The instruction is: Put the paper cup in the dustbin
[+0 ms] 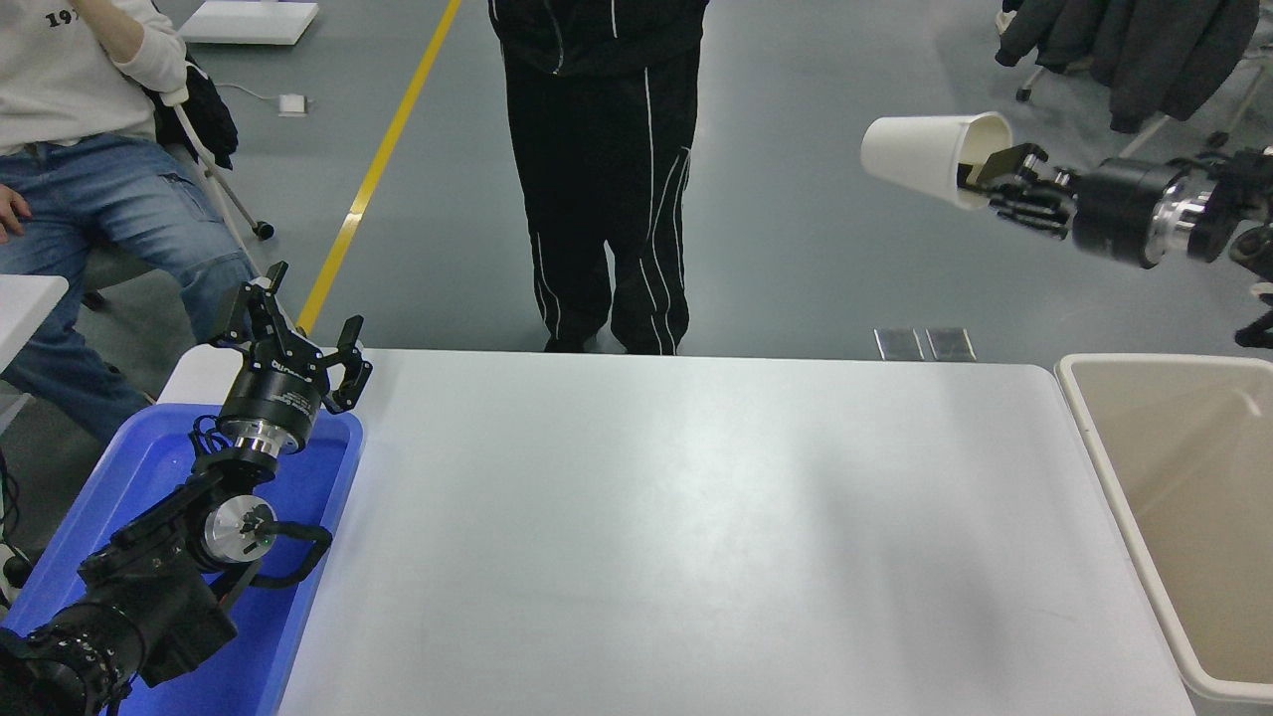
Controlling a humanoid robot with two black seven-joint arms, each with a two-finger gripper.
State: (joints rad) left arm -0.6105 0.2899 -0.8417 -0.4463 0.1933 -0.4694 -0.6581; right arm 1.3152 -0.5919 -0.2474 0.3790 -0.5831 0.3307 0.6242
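So the cup [927, 154] is way up in the air, lying on its side with the mouth facing right, clamped at the rim by the right end effector [995, 179], one finger poking inside and the other on the outside wall. It's clear of the worktop [676, 517], so the pickup part looks done. What's left, I'd say, is the carry and the drop: the cup hangs above the floor past the worktop's far edge, off to the left of the bin [1124, 477], which sits at the right end looking bare inside from what shows. The arm needs to swing it right and over the opening, then let go. Left end effector [298, 343] is parked over the blue tray [298, 617], fingers spread, holding nothing.
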